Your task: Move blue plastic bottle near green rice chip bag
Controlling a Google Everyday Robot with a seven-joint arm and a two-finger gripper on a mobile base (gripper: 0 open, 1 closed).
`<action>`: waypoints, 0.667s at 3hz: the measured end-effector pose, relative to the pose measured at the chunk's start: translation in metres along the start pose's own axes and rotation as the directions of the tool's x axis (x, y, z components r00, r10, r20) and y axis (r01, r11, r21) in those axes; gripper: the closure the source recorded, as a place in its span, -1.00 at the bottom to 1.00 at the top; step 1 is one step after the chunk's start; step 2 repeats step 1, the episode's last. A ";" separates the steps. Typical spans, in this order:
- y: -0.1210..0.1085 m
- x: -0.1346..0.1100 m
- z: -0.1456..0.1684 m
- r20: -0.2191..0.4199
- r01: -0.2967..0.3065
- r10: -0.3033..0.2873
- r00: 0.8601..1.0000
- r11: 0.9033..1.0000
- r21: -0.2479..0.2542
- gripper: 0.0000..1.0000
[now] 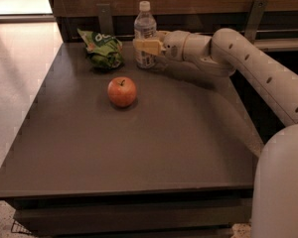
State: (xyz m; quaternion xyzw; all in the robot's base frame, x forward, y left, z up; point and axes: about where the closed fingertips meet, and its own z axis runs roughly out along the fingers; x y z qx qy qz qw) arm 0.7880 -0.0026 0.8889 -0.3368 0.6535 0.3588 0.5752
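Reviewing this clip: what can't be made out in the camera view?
All in the camera view:
1. Blue plastic bottle: label partly covered by the gripper, which sits against it at the back of the table.
2. Green rice chip bag: lettering too blurred to read.
3. Arm: cut off by the right edge.

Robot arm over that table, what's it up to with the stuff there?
The robot's arm reaches across the table, and its end effector is right at the label of an upright water bottle near the back edge. A green snack bag lies just left of the bottle, close but apart. An apple sits alone nearer the front, untouched. The bottle isn't gripped.
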 end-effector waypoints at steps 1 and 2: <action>0.002 0.000 0.003 0.000 -0.001 0.001 1.000 1.000 -0.005 -1.00; 0.002 0.000 0.003 0.000 -0.001 0.001 1.000 1.000 -0.005 -1.00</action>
